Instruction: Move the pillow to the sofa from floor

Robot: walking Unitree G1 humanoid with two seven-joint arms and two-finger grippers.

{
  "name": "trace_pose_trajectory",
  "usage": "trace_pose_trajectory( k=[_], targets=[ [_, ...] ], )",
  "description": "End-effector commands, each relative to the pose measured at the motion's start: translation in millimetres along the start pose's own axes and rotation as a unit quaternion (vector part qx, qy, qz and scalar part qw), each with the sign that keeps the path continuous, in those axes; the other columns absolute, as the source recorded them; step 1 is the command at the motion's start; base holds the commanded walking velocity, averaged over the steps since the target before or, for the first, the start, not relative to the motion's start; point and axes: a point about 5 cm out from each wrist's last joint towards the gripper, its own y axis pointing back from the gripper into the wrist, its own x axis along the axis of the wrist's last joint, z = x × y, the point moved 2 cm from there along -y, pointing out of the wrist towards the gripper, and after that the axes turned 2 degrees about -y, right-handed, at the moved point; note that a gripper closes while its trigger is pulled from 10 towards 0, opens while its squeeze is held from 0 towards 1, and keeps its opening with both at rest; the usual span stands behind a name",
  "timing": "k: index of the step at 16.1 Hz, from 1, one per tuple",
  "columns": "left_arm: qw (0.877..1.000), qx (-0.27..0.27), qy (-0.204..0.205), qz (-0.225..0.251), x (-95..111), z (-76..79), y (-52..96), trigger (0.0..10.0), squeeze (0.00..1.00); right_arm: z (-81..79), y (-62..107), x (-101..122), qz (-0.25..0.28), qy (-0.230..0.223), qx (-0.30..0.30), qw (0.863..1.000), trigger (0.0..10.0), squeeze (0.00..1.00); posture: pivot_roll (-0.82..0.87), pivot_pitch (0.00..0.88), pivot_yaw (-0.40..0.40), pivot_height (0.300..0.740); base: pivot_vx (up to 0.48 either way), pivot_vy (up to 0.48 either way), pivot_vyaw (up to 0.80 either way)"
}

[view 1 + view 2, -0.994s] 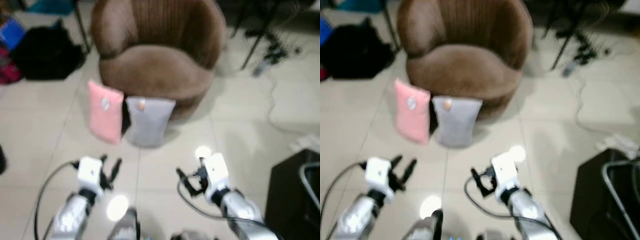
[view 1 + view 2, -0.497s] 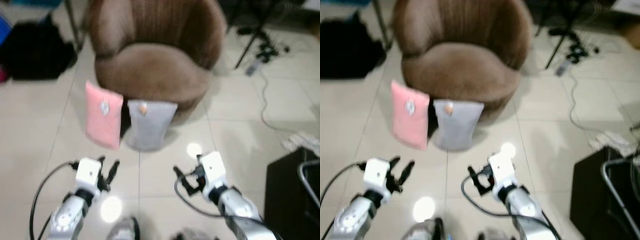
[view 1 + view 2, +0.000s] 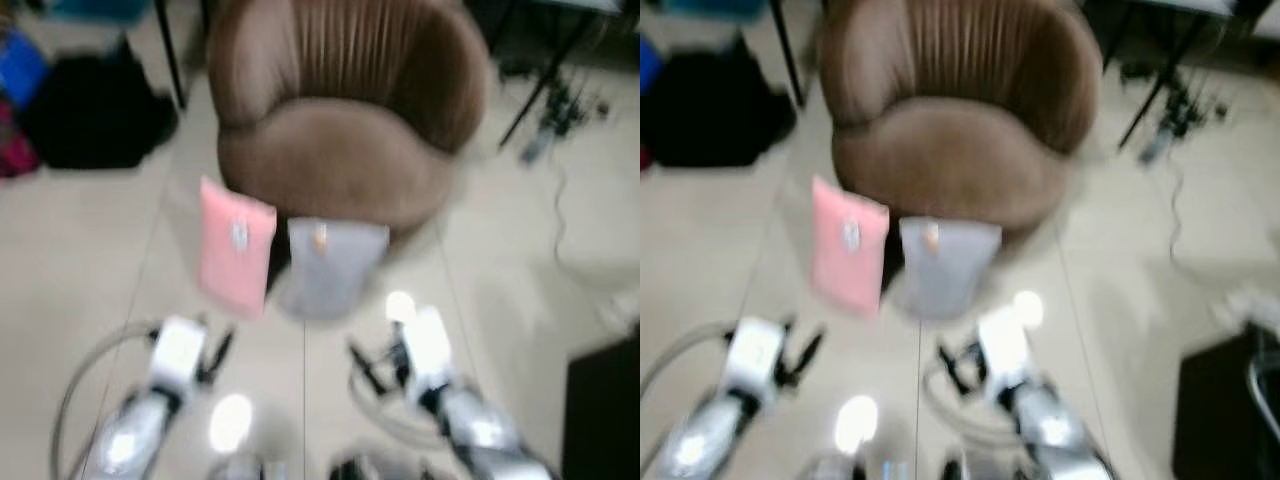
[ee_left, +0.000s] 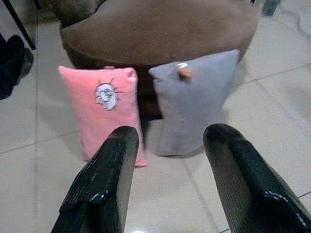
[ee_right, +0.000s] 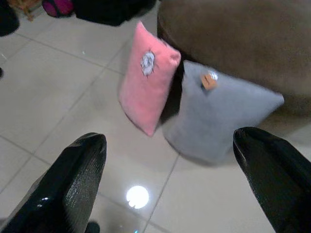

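So both pillows are parked on the floor, propped upright against the front of the brown sofa [image 3: 350, 130], which is why they stand instead of lying flat. The pink pillow [image 4: 104, 109] sits center-left in the left wrist view, the grey pillow [image 4: 194, 99] just beside it on the right. Your left end effector [image 4: 170, 170] is spread wide and lined up on the gap between them, well short of either. Your right end effector [image 5: 180, 184] is splayed very wide too, low in frame, holding nothing. You'll need to commit to one pillow, I'd guess.
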Motion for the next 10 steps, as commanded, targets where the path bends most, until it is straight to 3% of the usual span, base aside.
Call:
trace_pose_trajectory(
  k=[1, 5, 6, 10],
  targets=[
    [1.000, -0.015, -0.003, 0.000, 2.8, 11.9, -3.2, 10.0, 0.00, 10.0, 6.6, -6.1, -0.012, 0.005, -0.016, 1.000, 10.0, 0.02, -0.03, 0.214, -0.099, 0.740, 0.442, 0.000, 0.00],
    [0.999, -0.018, -0.019, -0.023, 0.9, 11.2, -1.2, 10.0, 0.00, 8.3, 6.8, -5.9, -0.013, 0.007, -0.009, 1.000, 10.0, 0.01, -0.03, 0.218, -0.100, 0.740, 0.420, -0.129, 0.00],
    [0.998, -0.023, -0.043, -0.032, 1.2, 10.2, -1.0, 10.0, 0.00, 8.0, 6.8, -5.8, -0.014, 0.008, -0.007, 1.000, 10.0, 0.02, -0.03, 0.218, -0.100, 0.740, 0.000, 0.000, 0.00],
    [0.999, -0.012, -0.044, -0.023, 3.4, 8.6, 0.8, 10.0, 0.00, 6.5, 7.5, -5.8, -0.015, 0.007, -0.005, 1.000, 10.0, 0.01, -0.04, 0.224, -0.096, 0.740, 0.000, 0.000, 0.00]
  ],
)
